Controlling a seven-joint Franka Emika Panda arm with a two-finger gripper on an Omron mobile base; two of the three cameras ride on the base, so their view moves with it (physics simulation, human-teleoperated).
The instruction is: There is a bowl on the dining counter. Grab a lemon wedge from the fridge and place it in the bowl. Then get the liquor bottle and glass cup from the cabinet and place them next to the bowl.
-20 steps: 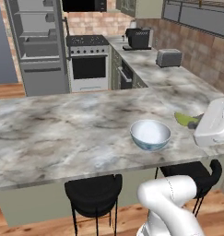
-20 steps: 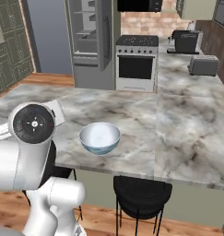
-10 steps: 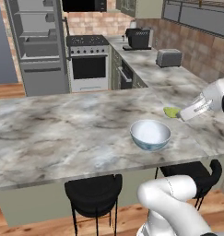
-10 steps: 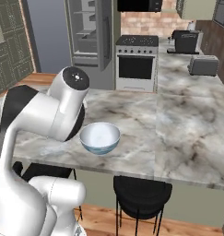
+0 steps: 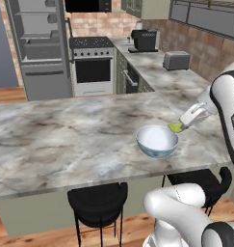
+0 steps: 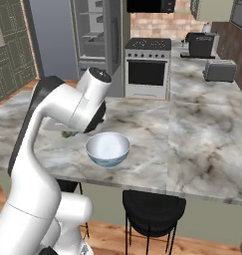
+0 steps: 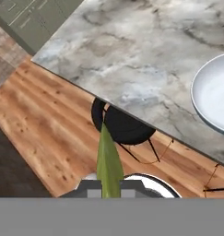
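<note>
The grey-veined marble tabletop (image 5: 65, 140) carries one thing — the white bowl (image 5: 157, 141), standing just beside the claw (image 5: 182, 126).

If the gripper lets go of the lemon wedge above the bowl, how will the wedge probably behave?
The lemon wedge is tiny beside the bowl, so it is probably very light and should land softly. Its curved shape suggests it may rock or slide down the bowl's smooth white inside. It sits thin between the fingers of the gripper, so the hold may be slippery.

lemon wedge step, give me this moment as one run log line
phase: carry to bowl | gripper: shut on yellow-green lemon wedge | position: beside rim of round white bowl, not yet inside | surface: grey-veined marble dining counter
</note>
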